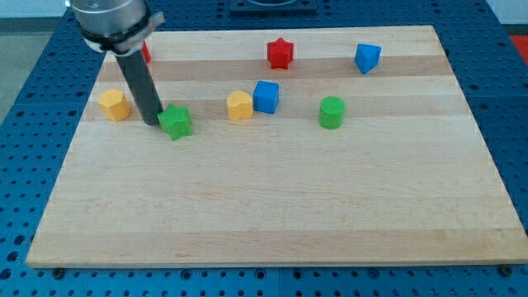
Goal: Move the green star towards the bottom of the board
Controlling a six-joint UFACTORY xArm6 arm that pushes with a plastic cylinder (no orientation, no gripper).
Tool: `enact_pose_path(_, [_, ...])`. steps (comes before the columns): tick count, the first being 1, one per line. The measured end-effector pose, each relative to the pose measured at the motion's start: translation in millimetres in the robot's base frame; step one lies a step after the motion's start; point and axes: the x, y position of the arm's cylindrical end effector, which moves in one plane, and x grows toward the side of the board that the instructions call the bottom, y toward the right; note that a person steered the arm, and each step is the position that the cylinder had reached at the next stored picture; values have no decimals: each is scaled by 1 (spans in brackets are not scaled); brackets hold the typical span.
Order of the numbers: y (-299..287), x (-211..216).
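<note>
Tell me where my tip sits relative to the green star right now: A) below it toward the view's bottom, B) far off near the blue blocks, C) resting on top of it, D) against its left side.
D: my tip stands right against the view's left side of the green star.

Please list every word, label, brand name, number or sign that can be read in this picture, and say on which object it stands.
There are none: no readable text stands on the pale wooden board, on the green star-shaped block beside my tip, on the other coloured blocks, or on the blue perforated table.
</note>
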Motion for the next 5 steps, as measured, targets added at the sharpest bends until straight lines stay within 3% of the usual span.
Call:
enact_pose_path(1, [56,0])
enact_pose_path(2, [8,-37])
enact_pose_path(3, [1,-18])
enact_pose_path(4, [96,45])
enact_pose_path(5, [169,60])
